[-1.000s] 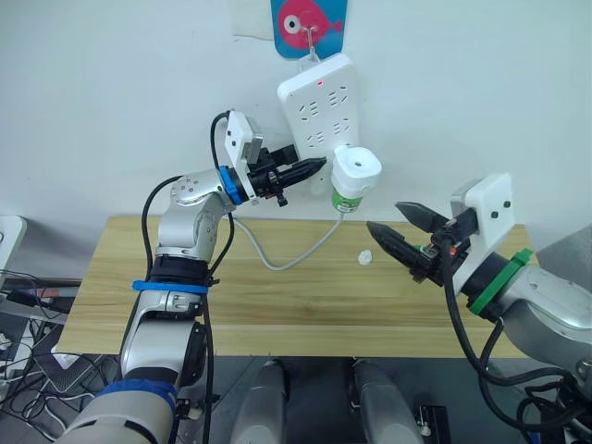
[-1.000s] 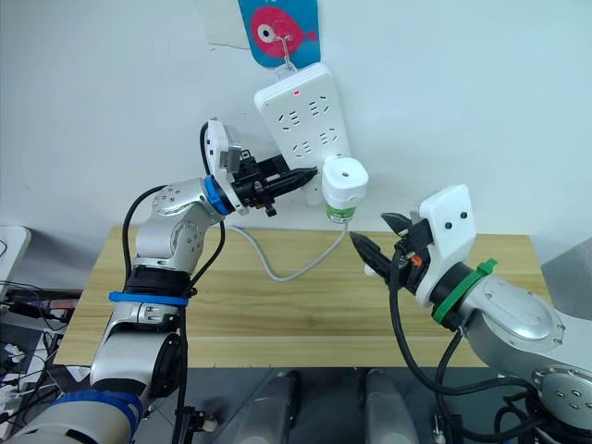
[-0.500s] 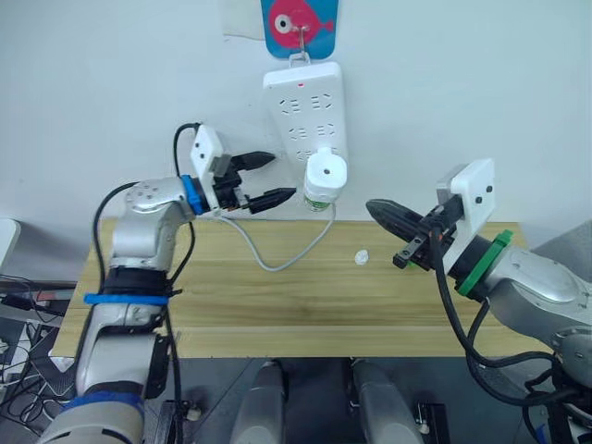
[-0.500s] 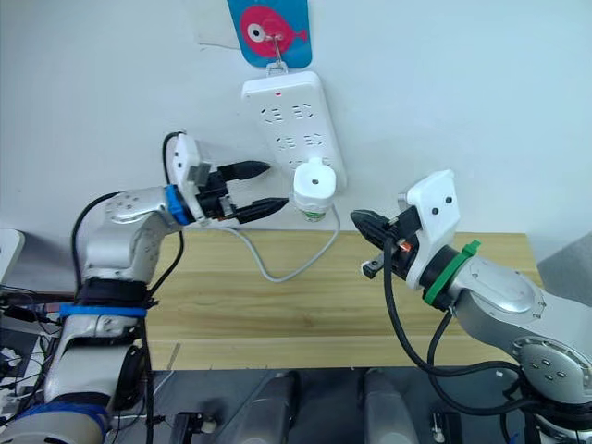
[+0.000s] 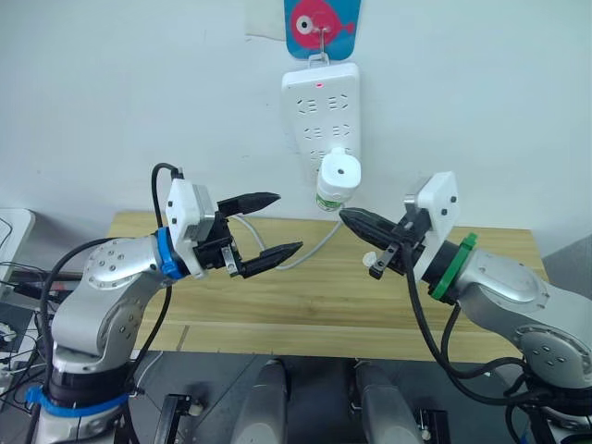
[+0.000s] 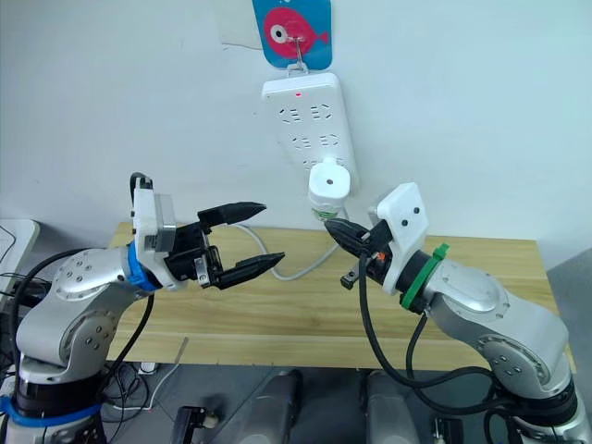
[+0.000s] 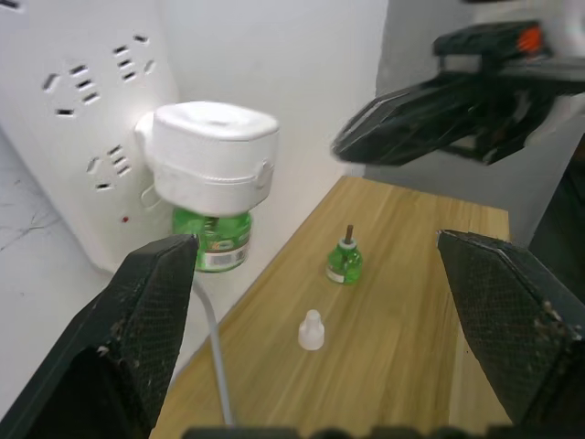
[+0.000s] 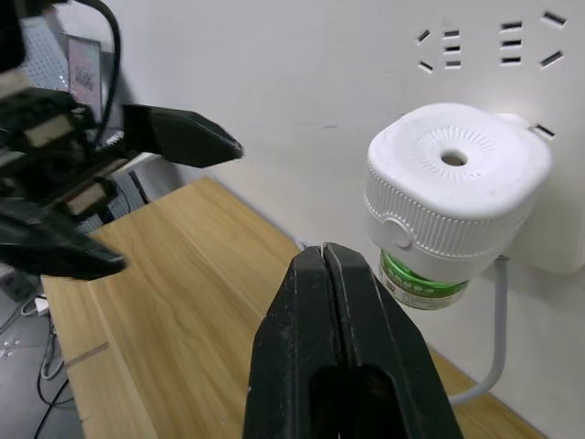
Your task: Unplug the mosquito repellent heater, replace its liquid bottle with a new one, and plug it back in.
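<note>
The white mosquito repellent heater point(image 5: 339, 173) is plugged into the wall power strip point(image 5: 320, 102), with a green liquid bottle point(image 7: 216, 241) screwed in under it. A second small green bottle point(image 7: 345, 263) with a wick stands on the wooden table point(image 5: 305, 305), a white cap point(image 7: 312, 329) beside it. My left gripper point(image 5: 289, 222) hangs open over the table, well to the left of the heater, holding nothing. My right gripper point(image 5: 346, 216) is shut and empty. Its tip points up at the heater from just below and to the right, close to the bottle.
A white cable point(image 5: 314, 248) runs from the strip down onto the table behind my left gripper. A fish-shaped hanger point(image 5: 322, 23) holds the strip on the white wall. The table's front half lies bare between my arms.
My left gripper has drawn back from the heater toward the left and opened wide. The right gripper has shut and moved level, closer to the heater. The camera view has shifted too.
</note>
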### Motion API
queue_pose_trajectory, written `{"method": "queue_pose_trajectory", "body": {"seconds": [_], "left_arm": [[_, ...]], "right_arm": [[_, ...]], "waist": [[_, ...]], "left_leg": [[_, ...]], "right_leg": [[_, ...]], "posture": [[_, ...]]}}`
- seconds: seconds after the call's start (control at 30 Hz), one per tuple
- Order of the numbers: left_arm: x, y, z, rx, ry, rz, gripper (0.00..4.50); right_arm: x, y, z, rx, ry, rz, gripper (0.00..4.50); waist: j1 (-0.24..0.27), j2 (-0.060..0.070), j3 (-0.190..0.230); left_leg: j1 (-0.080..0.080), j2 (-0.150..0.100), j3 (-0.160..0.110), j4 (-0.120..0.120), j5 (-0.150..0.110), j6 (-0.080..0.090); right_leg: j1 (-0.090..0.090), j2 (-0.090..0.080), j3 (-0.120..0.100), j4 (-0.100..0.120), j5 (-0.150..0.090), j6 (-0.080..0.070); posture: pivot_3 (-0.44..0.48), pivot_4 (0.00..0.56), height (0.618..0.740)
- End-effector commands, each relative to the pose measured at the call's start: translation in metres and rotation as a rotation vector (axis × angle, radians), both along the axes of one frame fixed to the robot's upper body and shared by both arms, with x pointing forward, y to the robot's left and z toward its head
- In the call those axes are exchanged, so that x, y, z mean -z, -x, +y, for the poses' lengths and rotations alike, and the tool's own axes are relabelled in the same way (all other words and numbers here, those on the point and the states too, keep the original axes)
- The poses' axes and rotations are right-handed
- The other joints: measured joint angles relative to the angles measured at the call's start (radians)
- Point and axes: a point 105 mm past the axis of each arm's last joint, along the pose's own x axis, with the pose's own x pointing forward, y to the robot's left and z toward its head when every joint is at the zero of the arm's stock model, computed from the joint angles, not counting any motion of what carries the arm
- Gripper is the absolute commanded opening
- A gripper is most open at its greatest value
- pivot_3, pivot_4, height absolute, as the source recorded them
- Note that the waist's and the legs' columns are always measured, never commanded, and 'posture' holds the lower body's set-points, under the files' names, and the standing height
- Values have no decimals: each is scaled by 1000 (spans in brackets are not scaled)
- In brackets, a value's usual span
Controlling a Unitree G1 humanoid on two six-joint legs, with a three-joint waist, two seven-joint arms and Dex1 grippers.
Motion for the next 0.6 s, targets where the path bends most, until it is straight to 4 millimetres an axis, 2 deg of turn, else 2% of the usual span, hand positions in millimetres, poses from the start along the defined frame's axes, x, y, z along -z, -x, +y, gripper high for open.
{"method": "queue_pose_trajectory", "body": {"seconds": [0.03, 0.27, 0.6], "left_arm": [[-10, 7, -1, -1, 15, -67, 4464], [-16, 5, -2, -10, 36, -80, 4464], [-16, 4, -2, -3, 20, -96, 4464]], "right_arm": [[-7, -2, 4, 6, -10, -55, 0], [-1, -15, 4, 62, -17, -54, 0], [-7, -21, 6, 81, -39, -78, 0]], "waist": [[6, 0, 0], [12, 0, 0], [13, 0, 0]], "left_leg": [[0, 0, 0, 0, 0, 0], [0, 0, 0, 0, 0, 0], [1, 0, 0, 0, 0, 0]], "right_leg": [[0, 0, 0, 0, 0, 0], [0, 1, 0, 0, 0, 0], [0, 1, 0, 0, 0, 0]], "posture": [[282, 290, 740], [277, 288, 740], [279, 283, 740]]}}
